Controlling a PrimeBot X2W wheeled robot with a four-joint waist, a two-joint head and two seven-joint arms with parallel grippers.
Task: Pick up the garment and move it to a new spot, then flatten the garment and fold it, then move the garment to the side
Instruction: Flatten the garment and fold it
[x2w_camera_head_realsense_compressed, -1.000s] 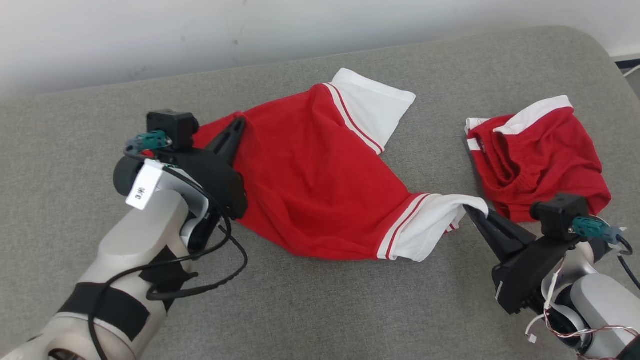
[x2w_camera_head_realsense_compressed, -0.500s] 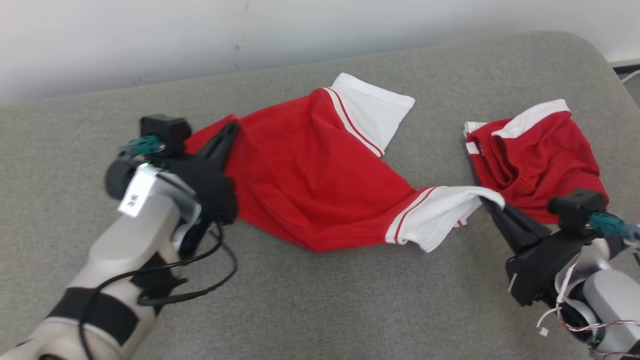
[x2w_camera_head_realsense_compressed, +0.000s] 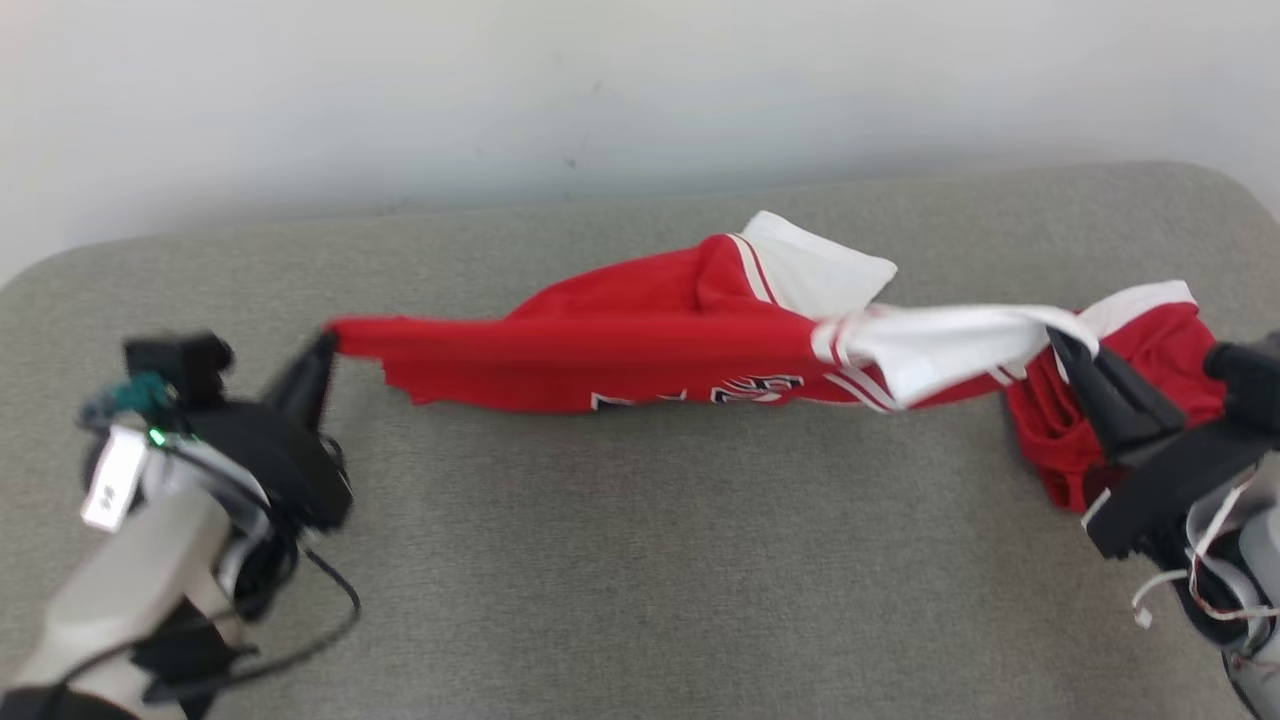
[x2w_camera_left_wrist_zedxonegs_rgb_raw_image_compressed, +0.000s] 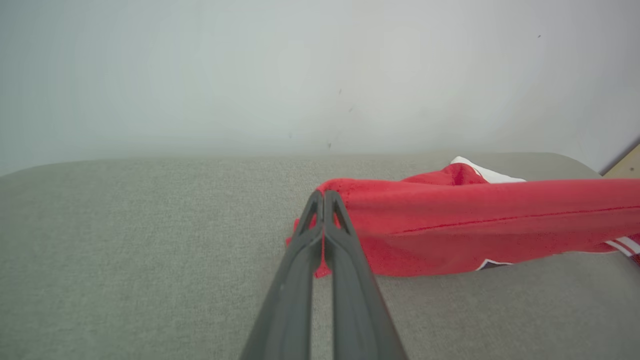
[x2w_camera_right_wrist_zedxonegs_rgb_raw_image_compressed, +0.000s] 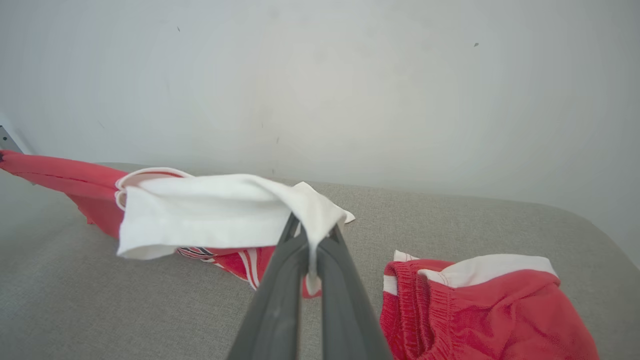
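The garment (x2w_camera_head_realsense_compressed: 640, 345) is a red jersey with white sleeves, stretched in the air between both grippers above the grey cushion (x2w_camera_head_realsense_compressed: 620, 560). My left gripper (x2w_camera_head_realsense_compressed: 326, 345) is shut on its red hem corner, seen close up in the left wrist view as gripper (x2w_camera_left_wrist_zedxonegs_rgb_raw_image_compressed: 324, 196) pinching red cloth (x2w_camera_left_wrist_zedxonegs_rgb_raw_image_compressed: 450, 225). My right gripper (x2w_camera_head_realsense_compressed: 1055, 340) is shut on the white sleeve (x2w_camera_head_realsense_compressed: 950, 345); in the right wrist view that gripper (x2w_camera_right_wrist_zedxonegs_rgb_raw_image_compressed: 311, 227) holds the white sleeve (x2w_camera_right_wrist_zedxonegs_rgb_raw_image_compressed: 210, 215). Part of the jersey's far side still rests on the cushion.
A second red garment with a white band (x2w_camera_head_realsense_compressed: 1130, 400) lies crumpled at the right, just behind my right gripper, also visible as red shorts (x2w_camera_right_wrist_zedxonegs_rgb_raw_image_compressed: 480, 310). A pale wall (x2w_camera_head_realsense_compressed: 600, 90) runs behind the cushion. Bare cushion spreads in front of the jersey.
Both grippers have lifted and pulled apart, raising the jersey off the cushion and stretching it into a taut band. The head camera has tilted, shifting the whole picture.
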